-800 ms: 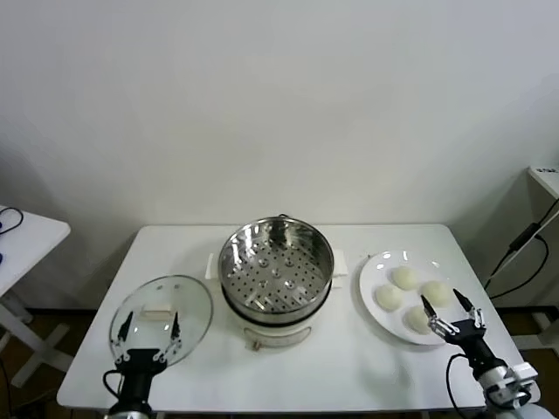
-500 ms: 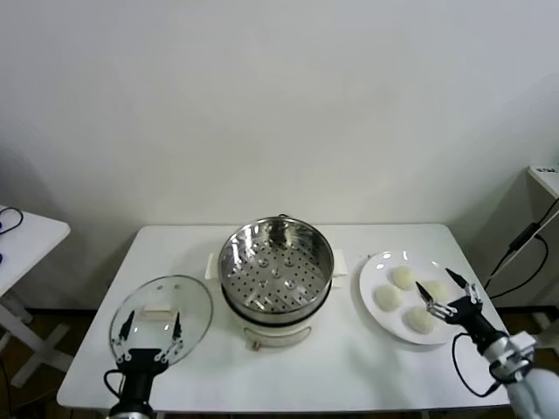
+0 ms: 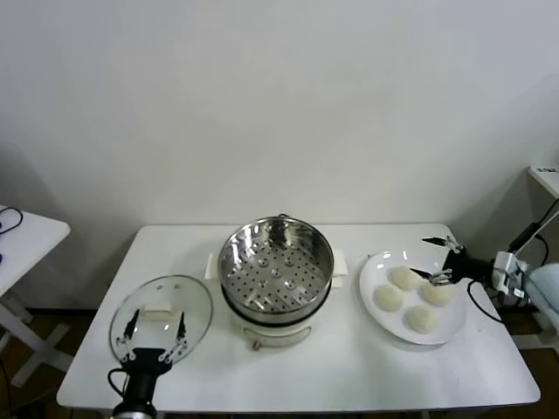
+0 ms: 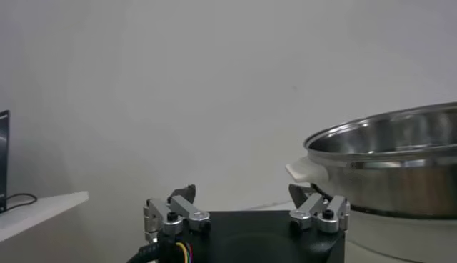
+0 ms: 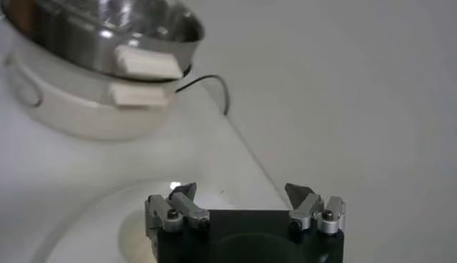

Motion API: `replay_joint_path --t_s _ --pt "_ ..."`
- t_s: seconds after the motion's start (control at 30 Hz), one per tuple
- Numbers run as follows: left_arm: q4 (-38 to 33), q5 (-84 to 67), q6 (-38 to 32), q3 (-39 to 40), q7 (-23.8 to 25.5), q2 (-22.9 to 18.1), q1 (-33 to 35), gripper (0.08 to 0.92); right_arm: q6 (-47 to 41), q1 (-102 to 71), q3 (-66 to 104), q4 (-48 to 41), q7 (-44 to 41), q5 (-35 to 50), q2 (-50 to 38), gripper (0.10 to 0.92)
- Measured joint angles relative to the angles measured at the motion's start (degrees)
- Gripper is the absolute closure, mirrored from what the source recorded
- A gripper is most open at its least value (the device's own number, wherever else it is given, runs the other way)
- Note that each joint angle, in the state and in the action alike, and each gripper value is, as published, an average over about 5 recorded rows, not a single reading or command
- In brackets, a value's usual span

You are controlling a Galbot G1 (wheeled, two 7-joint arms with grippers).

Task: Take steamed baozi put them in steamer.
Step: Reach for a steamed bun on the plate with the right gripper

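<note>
Right claw (image 3: 437,258) is hovering released over the baozi (image 3: 403,278); next it should be descending and clenching one for the steamer (image 3: 275,262).

The head camera looks down from afar on the whole white table (image 3: 349,367), while both wrist cameras sit low and close, sharing the round shiny steel steamer (image 3: 276,266) (image 4: 400,168) (image 5: 100,43).
</note>
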Motion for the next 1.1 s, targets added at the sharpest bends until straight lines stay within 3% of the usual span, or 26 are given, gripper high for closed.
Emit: replay_joint_path --t_s 0.47,1.1 --pt "-0.2 -0.5 1.0 -0.7 0.0 0.3 -0.9 0.177 2.5 32.2 -35.2 -19.3 -15.6 -11.2 10.1 0.203" --pt "-0.3 -0.7 2.4 -1.1 0.0 0.8 -1.9 0.177 4.8 36.5 -43.5 -34.4 -17.9 -21.0 22.7 0.203"
